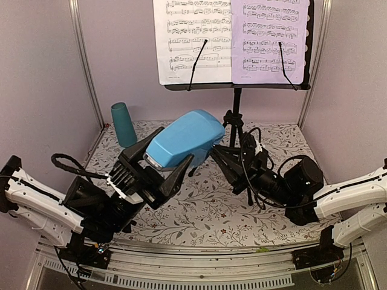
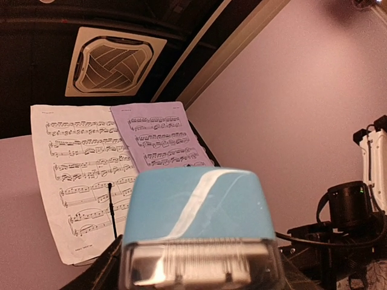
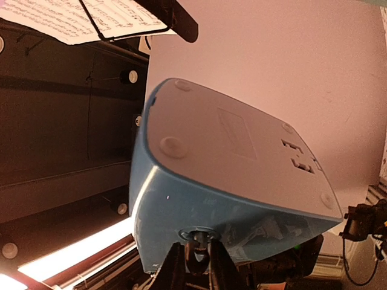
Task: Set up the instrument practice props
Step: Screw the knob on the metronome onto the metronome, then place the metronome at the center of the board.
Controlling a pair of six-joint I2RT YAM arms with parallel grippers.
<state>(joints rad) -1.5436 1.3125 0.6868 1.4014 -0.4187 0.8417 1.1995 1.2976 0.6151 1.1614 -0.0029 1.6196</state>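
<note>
Blue pyramid metronome (image 1: pixel 187 136) held tilted on its side above the floral table (image 1: pixel 211 211), near of the music stand (image 1: pixel 237 103). The left gripper (image 1: pixel 175 145) clamps it, fingers spread wide across its flanks. Smooth, hard moulded shell; pale flat base with round feet (image 3: pixel 172 147). Probably light, rigid and slippery on the tapering faces, so best held low across its broad sides. Right gripper (image 3: pixel 196 254), jaws narrow, at the side knob (image 3: pixel 196 234); whether it pinches cannot be told.

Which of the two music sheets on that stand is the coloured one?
The lavender page, on the right half of the music stand. The white page beside it, on the left, has no tint.
</note>
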